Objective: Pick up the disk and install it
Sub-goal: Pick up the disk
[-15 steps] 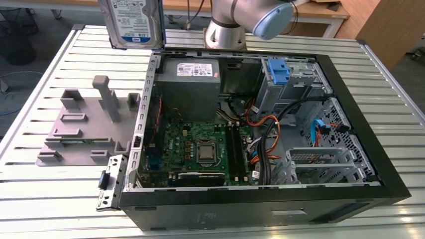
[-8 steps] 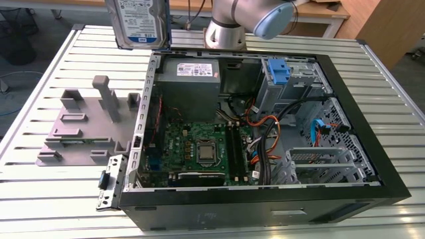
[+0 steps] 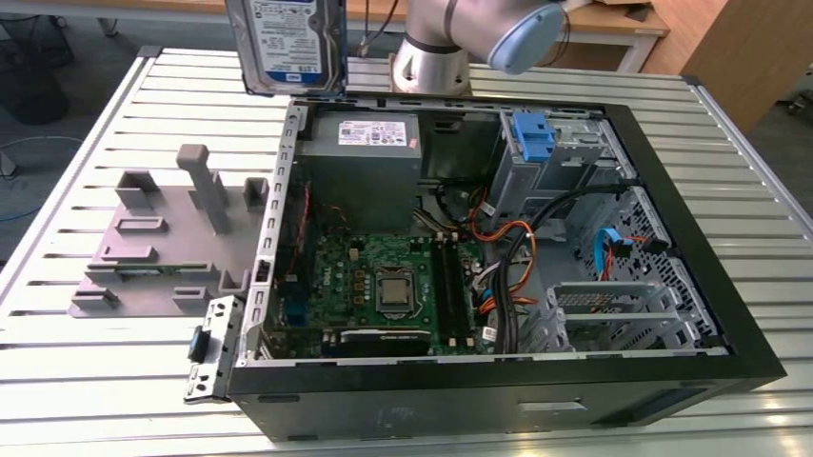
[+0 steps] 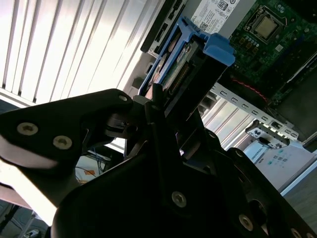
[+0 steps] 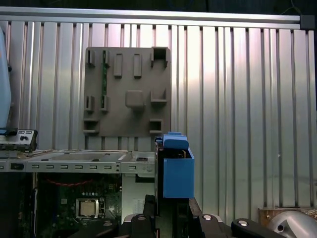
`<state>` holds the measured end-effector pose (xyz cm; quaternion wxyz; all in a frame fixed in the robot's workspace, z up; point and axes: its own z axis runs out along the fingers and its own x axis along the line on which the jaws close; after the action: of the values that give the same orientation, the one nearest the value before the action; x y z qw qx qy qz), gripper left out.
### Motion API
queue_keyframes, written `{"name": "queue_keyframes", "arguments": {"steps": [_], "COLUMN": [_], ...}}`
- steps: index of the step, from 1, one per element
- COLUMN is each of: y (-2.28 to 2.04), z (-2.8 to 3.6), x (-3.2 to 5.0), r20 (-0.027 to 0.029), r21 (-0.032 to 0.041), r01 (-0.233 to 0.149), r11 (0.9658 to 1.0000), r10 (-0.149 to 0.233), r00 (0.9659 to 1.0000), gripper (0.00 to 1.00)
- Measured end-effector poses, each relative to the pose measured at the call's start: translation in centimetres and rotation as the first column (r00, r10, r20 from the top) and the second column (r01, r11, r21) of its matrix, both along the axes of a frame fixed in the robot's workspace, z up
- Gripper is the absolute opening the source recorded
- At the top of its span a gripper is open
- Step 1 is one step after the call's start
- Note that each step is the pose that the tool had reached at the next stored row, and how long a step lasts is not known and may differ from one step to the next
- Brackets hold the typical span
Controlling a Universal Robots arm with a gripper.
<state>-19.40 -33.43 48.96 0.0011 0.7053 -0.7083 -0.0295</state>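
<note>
The disk [image 3: 289, 43], a silver drive with a blue-and-white label, hangs upright at the top of the exterior view, above the table just behind the open case's rear corner on that view's left. In both wrist views its blue carrier bracket [image 4: 210, 47] [image 5: 177, 173] sticks out beyond my black gripper [image 4: 166, 106] [image 5: 171, 210], which is shut on the disk. The disk is in the air and touches nothing else.
The open computer case [image 3: 508, 386] lies on the slatted metal table [image 3: 76, 381]. Inside are a motherboard [image 3: 381, 286], a grey power supply [image 3: 362, 143], a tall blue latch [image 3: 536, 138], cables and a metal drive cage [image 3: 610, 305]. A grey fixture plate [image 3: 166, 238] sits beside the case.
</note>
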Motion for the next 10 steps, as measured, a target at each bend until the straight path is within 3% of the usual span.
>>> {"name": "queue_keyframes", "arguments": {"steps": [10], "y": [0.01], "z": [-0.04], "x": [2.31], "r20": [0.0000], "r21": [0.0001], "r01": [0.000], "r11": [1.0000], "r10": [0.000], "r00": [1.0000], "gripper": [0.35]}}
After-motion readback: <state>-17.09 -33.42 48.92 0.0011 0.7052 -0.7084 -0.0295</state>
